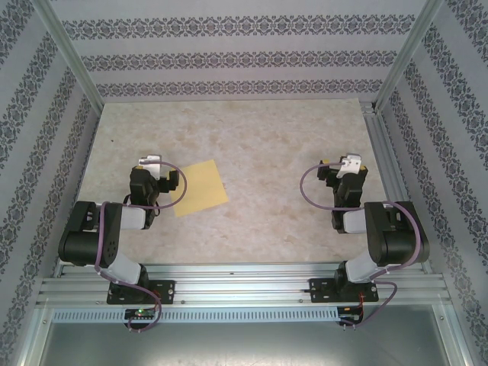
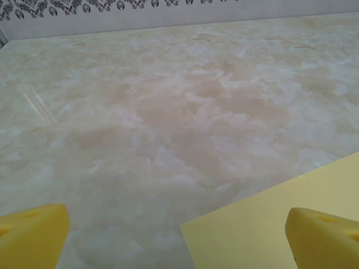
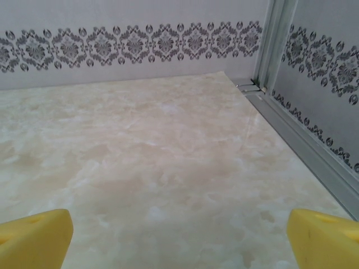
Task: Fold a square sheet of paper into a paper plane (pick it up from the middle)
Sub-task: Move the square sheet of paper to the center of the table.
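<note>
The square sheet of paper [image 1: 201,187], plain yellow-orange and unfolded, lies flat on the marble table just right of my left gripper [image 1: 150,163]. In the left wrist view the sheet [image 2: 269,224] fills the lower right, one corner pointing left between my yellow fingertips [image 2: 33,232], and the left gripper [image 2: 179,238] stands open with nothing held. My right gripper [image 1: 351,162] is far to the right of the sheet; in the right wrist view the right gripper [image 3: 179,238] is open over bare tabletop. No paper plane is in view.
The marble table [image 1: 259,137] is bounded by patterned walls. An aluminium rail [image 1: 383,164] runs along the right edge, seen close as the rail [image 3: 305,143] in the right wrist view. The arm bases sit on a metal frame [image 1: 244,284] at the near edge.
</note>
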Robot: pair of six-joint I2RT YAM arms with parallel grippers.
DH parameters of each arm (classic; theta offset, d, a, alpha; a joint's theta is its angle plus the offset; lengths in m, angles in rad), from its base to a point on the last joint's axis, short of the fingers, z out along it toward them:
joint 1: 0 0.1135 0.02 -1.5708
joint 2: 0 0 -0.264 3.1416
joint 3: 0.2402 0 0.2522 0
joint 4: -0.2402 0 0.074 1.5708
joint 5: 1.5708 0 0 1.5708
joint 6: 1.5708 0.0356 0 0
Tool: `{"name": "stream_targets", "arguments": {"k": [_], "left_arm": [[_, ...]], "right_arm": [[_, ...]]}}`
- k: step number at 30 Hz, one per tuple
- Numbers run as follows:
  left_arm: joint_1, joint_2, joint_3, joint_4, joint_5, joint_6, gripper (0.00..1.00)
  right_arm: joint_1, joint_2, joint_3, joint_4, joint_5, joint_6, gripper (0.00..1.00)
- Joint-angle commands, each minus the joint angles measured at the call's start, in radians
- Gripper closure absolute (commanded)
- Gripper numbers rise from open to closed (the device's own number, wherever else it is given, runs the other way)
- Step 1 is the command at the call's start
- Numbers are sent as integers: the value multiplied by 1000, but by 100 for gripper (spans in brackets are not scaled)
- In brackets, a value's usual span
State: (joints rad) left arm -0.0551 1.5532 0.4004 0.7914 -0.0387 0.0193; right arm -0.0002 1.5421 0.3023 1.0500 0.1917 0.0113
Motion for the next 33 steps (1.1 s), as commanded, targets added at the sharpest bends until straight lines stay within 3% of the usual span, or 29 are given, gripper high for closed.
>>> {"name": "stream_targets", "arguments": {"k": [1,9,15,17,21,25,33], "left_arm": [[-9,-23,42,-34,-23,1,0],[-9,-164,146,-340,-64,-37,0],[-9,-284,248,-594,-100,-146,0],[-10,-319,298,-698,-85,-193,0],[-12,-361,396,-897,-45,-302,0],[-14,-357,485,-1069,2,-365,0],[-12,-357,563,-1220,4,-434,0]], "right_arm": [[18,-49,-38,66,92,18,2],[238,-233,116,-277,350,-166,2],[430,-291,437,-886,331,40,2],[498,-249,553,-1036,315,140,2],[616,-132,712,-1115,245,220,2],[705,62,948,-1297,93,305,2],[871,428,1320,-1552,94,328,3]]}}
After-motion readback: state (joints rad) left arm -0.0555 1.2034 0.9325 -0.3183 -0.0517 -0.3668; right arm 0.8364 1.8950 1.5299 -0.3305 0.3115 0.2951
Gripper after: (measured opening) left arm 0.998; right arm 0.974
